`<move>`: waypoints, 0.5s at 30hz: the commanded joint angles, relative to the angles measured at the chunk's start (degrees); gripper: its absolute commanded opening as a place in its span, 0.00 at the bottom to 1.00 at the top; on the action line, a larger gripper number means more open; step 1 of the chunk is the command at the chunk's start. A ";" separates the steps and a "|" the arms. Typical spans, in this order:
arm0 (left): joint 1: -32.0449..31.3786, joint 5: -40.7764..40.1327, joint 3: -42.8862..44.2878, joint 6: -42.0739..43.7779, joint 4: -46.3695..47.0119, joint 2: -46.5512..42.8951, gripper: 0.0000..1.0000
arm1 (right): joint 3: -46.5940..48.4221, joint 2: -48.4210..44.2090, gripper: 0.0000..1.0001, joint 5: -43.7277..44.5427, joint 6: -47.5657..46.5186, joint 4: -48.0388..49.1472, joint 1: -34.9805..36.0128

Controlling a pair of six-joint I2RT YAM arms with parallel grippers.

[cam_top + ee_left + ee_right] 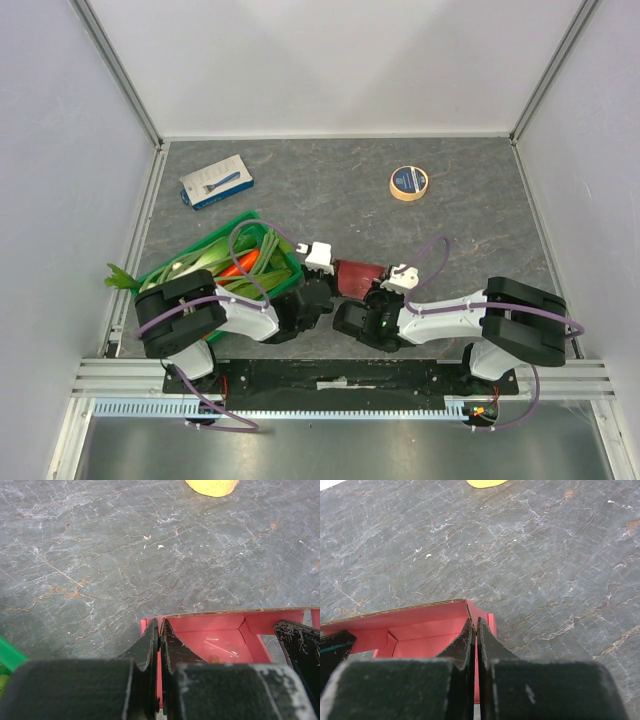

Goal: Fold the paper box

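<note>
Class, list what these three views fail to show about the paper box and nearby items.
- Near wall of the paper box: left wrist, behind the left gripper, cut by the bottom edge.
- Its other end: right wrist, beyond the right gripper, cut by the left edge.
- Lettering on the round tin: top external, too small.

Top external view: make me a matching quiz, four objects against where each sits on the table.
1. paper box
2. blue-and-white package
3. round tan disc
4. green crate of vegetables

A. far right
B. near left
C. far left
D. near centre

Pairs: 1-D, 2-C, 3-A, 4-B.
</note>
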 commanded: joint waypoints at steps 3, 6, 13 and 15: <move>-2.31 0.86 -0.73 -3.71 1.34 5.00 0.02 | -1.40 1.53 0.00 -1.37 6.21 0.93 1.71; -3.46 -1.24 -2.58 -2.49 5.03 6.24 0.02 | -2.72 1.62 0.00 -1.11 7.45 0.58 2.50; -6.36 -6.79 -4.87 -0.63 8.46 7.47 0.02 | -2.46 -1.01 0.13 -0.93 8.59 -7.39 5.75; -6.45 -7.40 -5.13 -0.98 8.29 7.64 0.02 | -1.75 -2.77 0.22 -1.72 6.85 -10.13 6.72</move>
